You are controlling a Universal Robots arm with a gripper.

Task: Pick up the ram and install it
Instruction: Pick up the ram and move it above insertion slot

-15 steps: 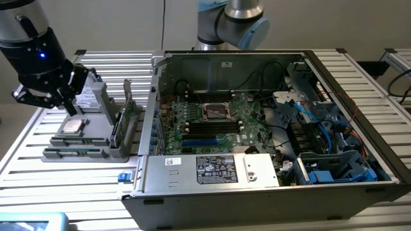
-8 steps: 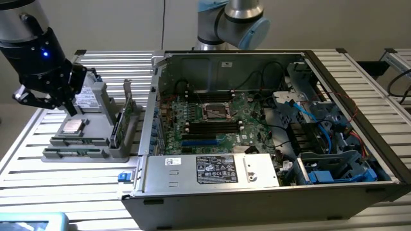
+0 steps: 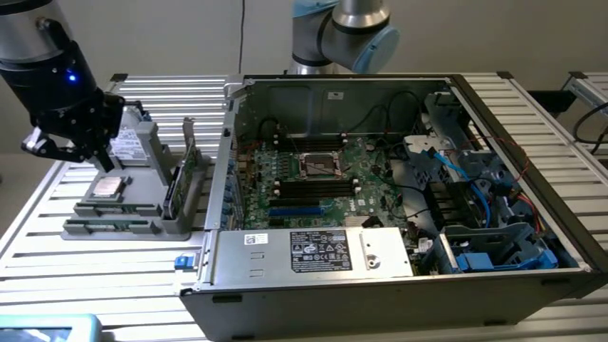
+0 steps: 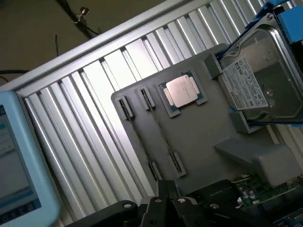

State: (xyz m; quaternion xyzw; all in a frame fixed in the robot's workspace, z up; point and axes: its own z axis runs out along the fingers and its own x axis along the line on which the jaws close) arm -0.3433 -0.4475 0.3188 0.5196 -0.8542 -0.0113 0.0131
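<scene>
Two ram sticks stand edge-up in the slots of a grey parts holder [image 3: 142,226]; the nearer ram [image 3: 112,209] looks like a thin strip in the exterior view. Seen from the wrist, one ram [image 4: 163,137] and the other ram [image 4: 137,135] are narrow dark lines between grey clips. My gripper [image 3: 93,158] hangs above the holder's back part, over the hard drive and the processor chip. Its fingertips [image 4: 164,190] are pressed together, shut with nothing between them, a little way off from the ram sticks.
The holder also carries a silver processor chip [image 4: 183,91], a hard drive [image 4: 258,82] and a tall green expansion card [image 3: 186,169]. An open computer case [image 3: 380,278] with its motherboard [image 3: 314,167] lies to the exterior view's right. A light blue device [image 4: 16,161] sits on the slatted table.
</scene>
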